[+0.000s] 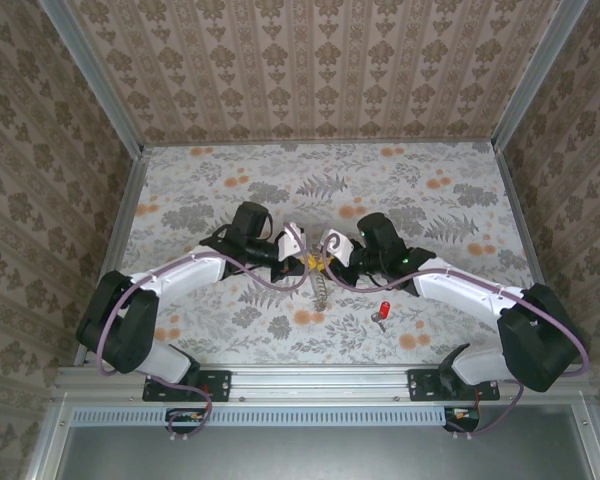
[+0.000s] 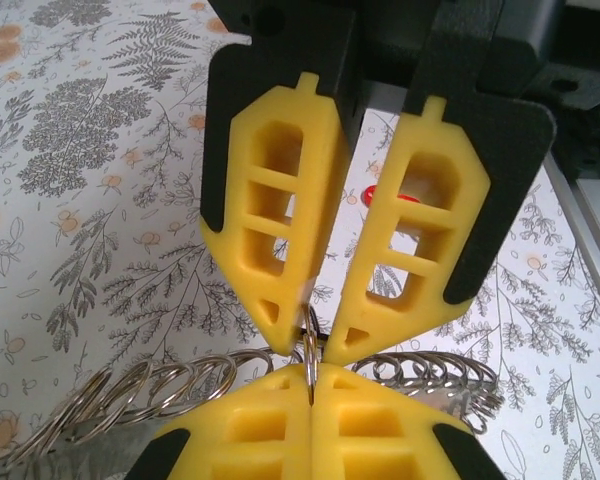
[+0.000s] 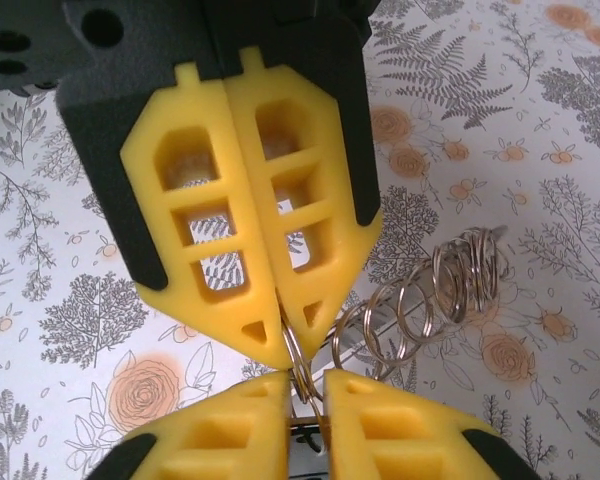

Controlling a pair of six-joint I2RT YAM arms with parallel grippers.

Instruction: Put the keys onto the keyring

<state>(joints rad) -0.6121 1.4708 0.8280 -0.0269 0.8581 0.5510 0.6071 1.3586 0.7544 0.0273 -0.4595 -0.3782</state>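
Pinches one thin loop of the keyring [image 3: 420,300] in the left tool [image 2: 311,392], pads pressed fully together on the wire. Meets the right tool [image 3: 306,392] tip to tip over the middle of the floral worktop [image 1: 430,200]. Shows the right tool's jaws a narrow slit apart, with the same loop standing in the slit; cannot tell whether touched there. Trails the rest of the keyring from the meeting tips toward the near edge. Looks like a slack string of overlapping silvery wire rings, thin and bright. Has the red-headed key [image 1: 383,312] lying on the worktop, apart from the keyring, on the right arm's side.
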